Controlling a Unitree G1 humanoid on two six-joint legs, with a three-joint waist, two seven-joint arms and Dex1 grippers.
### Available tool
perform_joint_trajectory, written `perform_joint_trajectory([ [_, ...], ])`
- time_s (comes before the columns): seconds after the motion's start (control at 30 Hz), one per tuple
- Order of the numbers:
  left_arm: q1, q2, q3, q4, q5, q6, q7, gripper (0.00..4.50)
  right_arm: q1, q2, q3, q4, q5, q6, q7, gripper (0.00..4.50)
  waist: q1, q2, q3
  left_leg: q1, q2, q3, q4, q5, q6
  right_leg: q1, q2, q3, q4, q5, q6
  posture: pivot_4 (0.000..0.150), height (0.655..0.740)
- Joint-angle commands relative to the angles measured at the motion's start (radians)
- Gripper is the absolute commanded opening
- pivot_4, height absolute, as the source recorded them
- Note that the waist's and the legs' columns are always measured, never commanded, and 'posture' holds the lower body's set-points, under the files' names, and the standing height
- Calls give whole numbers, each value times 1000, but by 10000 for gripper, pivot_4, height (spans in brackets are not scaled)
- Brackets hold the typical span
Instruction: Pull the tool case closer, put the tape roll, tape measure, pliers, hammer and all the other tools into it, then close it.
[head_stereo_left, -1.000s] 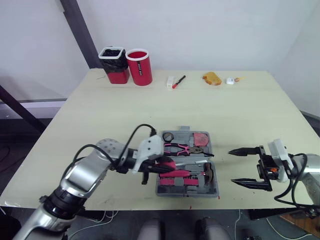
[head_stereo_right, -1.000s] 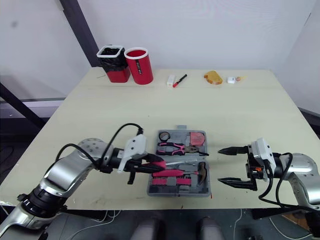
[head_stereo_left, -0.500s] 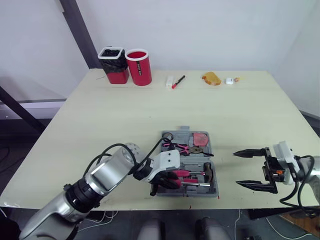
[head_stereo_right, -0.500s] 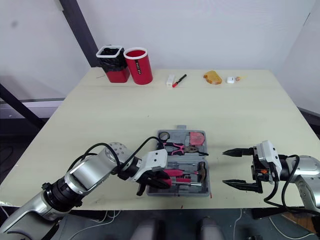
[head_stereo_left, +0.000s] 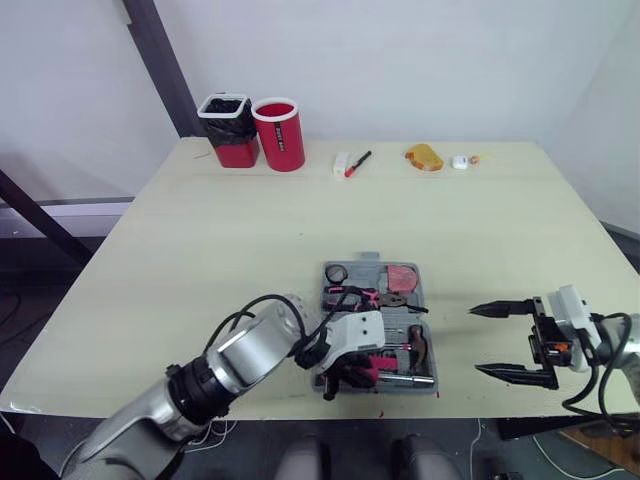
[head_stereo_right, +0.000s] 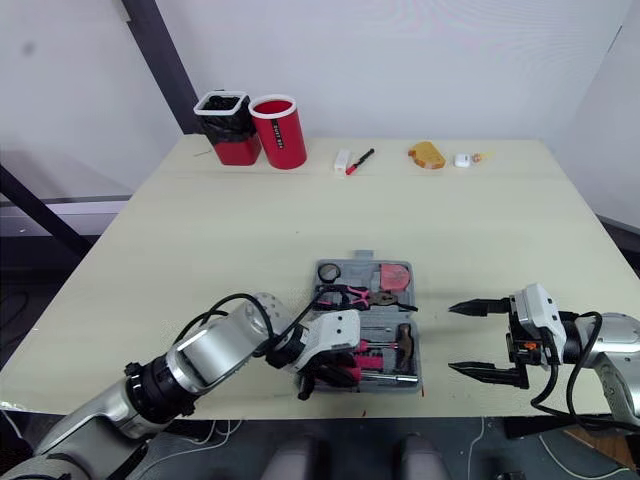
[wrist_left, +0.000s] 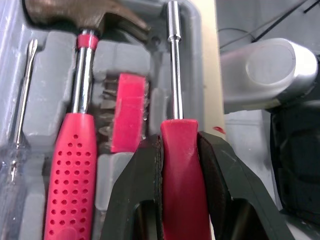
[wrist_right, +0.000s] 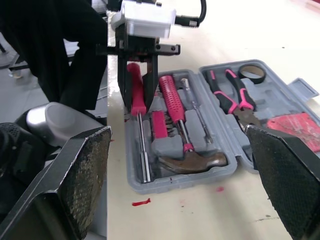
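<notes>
Left wrist view gives me the best look: my left gripper (wrist_left: 179, 145) is clamped on the red handle of one screwdriver (wrist_left: 180, 170), whose shaft runs along the slot by the front wall of the case (head_stereo_left: 365, 272). The single case lies open near the middle of the table's front edge.

In it I count one hammer (wrist_left: 77, 150) beside the held screwdriver, one red bit block (wrist_left: 127, 112) between them, and one thin clear screwdriver (wrist_left: 22, 100) on the hammer's other side. The far half holds one pair of pliers (head_stereo_left: 358, 295), one tape roll (wrist_right: 255, 79) and one flat red piece (head_stereo_left: 402, 277) that I can't identify.

My right gripper (head_stereo_left: 476, 341) hangs over the front edge, to the right of the case and apart from it, with its fingers spread and nothing between them.

Two red cups stand at the table's far left corner, one black-lined (head_stereo_left: 228, 130) and one plain (head_stereo_left: 281, 134). Along the far edge lie a white block (head_stereo_left: 341, 163), a pen (head_stereo_left: 357, 163), an orange lump (head_stereo_left: 424, 157) and a small white bit (head_stereo_left: 460, 161).

The table (head_stereo_left: 200, 260) is pale, with white walls behind and a dark post (head_stereo_left: 160, 60) leaning at the far left.
</notes>
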Motion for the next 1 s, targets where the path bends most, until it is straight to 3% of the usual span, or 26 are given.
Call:
perform_joint_trajectory([
  [0.03, -3, -2, -12, -23, -3, 2, -1, 5985, -3, 1, -22, -10, 6, -21, 0, 45000, 0, 0, 0, 0, 0, 0, 0, 0, 0, 0, 0, 0, 0, 0, 0, 1500, 7371],
  [0.3, 8, -7, -6, -28, -13, 13, 10, 5985, 3, 7, -21, -19, 4, -25, -9, 45000, 0, 0, 0, 0, 0, 0, 0, 0, 0, 0, 0, 0, 0, 0, 0, 1500, 7371],
  [0.37, 8, -6, -4, -24, -10, 8, 13, 16325, 5, 7, -22, -19, 4, -25, -9, 45000, 0, 0, 0, 0, 0, 0, 0, 0, 0, 0, 0, 0, 0, 0, 0, 1500, 7371],
  [0.4, 8, -5, -3, -24, -9, 6, 16, 18191, 5, 7, -22, -18, 4, -25, -9, 45000, 0, 0, 0, 0, 0, 0, 0, 0, 0, 0, 0, 0, 0, 0, 0, 1500, 7371],
  [0.5, 2, -3, -1, -24, -11, 3, 13, 31245, 4, 7, -21, -13, 3, -28, -8, 45000, 0, 0, 0, 0, 0, 0, 0, 0, 0, 0, 0, 0, 0, 0, 0, 1500, 7371],
  [0.8, -14, -4, 98, -21, -78, -19, -4, 31245, -5, 12, -18, -3, -2, -39, -13, 45000, 0, 0, 0, 0, 0, 0, 1, 0, 0, 0, 0, 0, 1, 0, 0, 1500, 7371],
  [1.0, 56, -30, 216, 132, -65, -367, 2, 31245, -7, 19, -17, 8, -7, -50, -16, 45000, -1, 0, 0, 0, 0, 0, 1, 0, 0, 0, 0, 0, 1, 0, 0, 1500, 7371],
])
